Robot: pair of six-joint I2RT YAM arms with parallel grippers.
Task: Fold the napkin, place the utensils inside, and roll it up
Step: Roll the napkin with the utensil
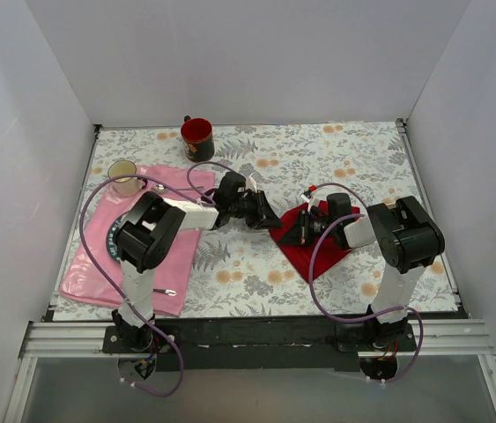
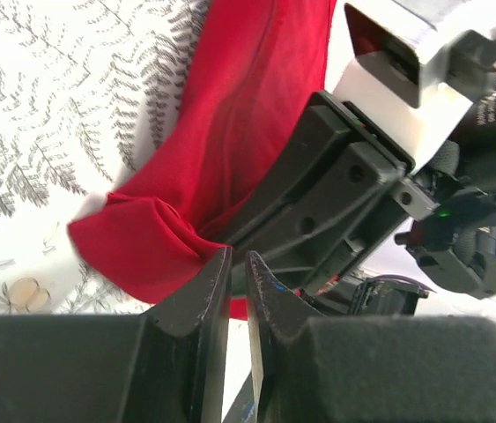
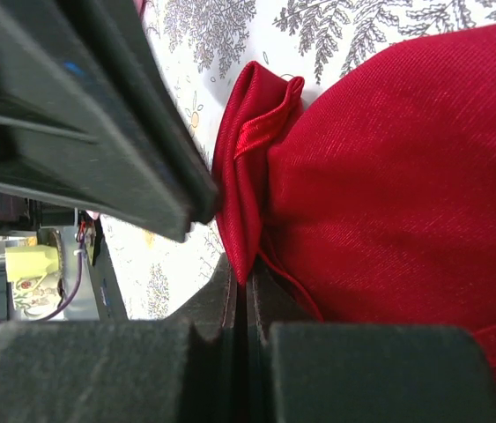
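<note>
The red napkin (image 1: 322, 251) lies bunched on the floral tablecloth right of centre. My right gripper (image 1: 290, 234) is shut on a folded corner of it at its left end; in the right wrist view the cloth (image 3: 388, 159) runs down between the closed jaws (image 3: 246, 275). My left gripper (image 1: 270, 220) reaches in from the left, tip to tip with the right one. Its jaws (image 2: 237, 257) stand a narrow gap apart with nothing between them, right against the napkin's fold (image 2: 230, 115). The gold utensils are not in view.
A pale pink placemat (image 1: 98, 264) lies at the left under the left arm, with a silver utensil tip (image 1: 170, 291) at its near edge. A cream cup (image 1: 123, 176) and a red mug (image 1: 197, 137) stand at the back left. White walls enclose the table.
</note>
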